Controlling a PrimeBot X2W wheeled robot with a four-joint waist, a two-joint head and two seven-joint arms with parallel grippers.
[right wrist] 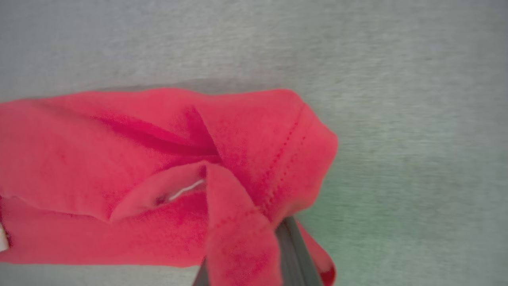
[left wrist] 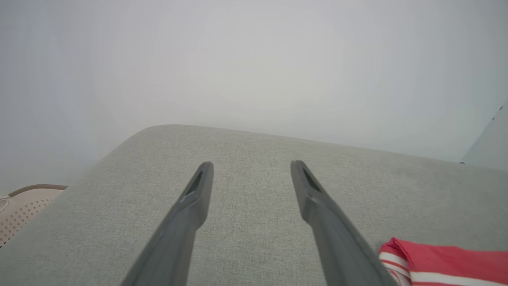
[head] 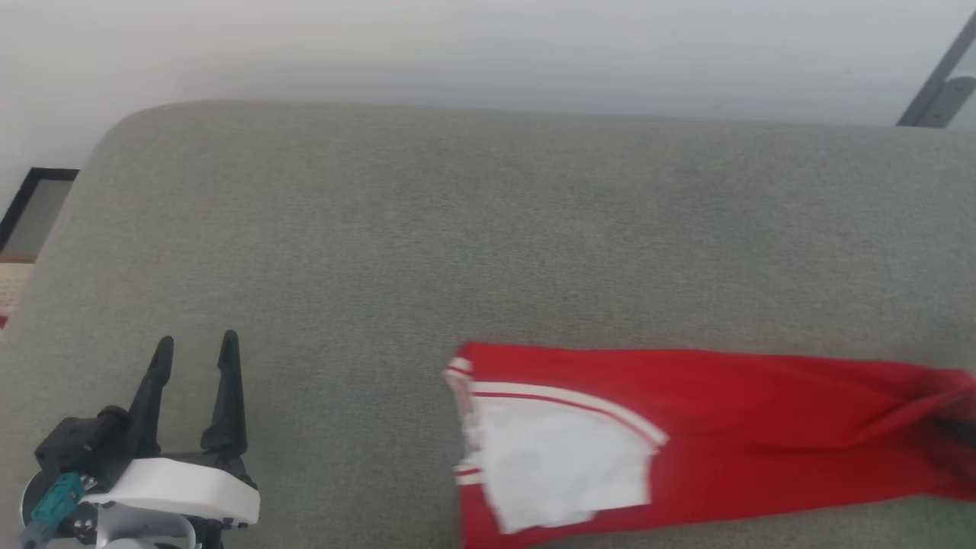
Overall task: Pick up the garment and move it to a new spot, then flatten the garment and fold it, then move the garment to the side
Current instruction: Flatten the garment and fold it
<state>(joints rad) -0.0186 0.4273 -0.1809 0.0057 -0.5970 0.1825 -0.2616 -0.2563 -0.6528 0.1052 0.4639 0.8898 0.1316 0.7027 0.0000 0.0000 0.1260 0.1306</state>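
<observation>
Closely, the right wrist view showed the right tool (right wrist: 287, 238) clenched on the garment's (right wrist: 139, 159) stitched red hem, a grip merely smeared at the head view's right edge. Further out, the garment (head: 724, 427) lay stretched across the grey cushion (head: 381, 229), white sleeve (head: 564, 457) uppermost, while the left tool (head: 197, 343) stood released, well apart, before a pale wall (head: 488, 46).

red garment (head: 762, 427), white sleeve (head: 557, 465), grey cushion (head: 381, 229)

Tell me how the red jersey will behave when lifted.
Probably floppy: the jersey lies creased and bunches at the right tool pinching its stitched edge. Likely light, given its thin folds. It should drape and trail, not slip.
</observation>
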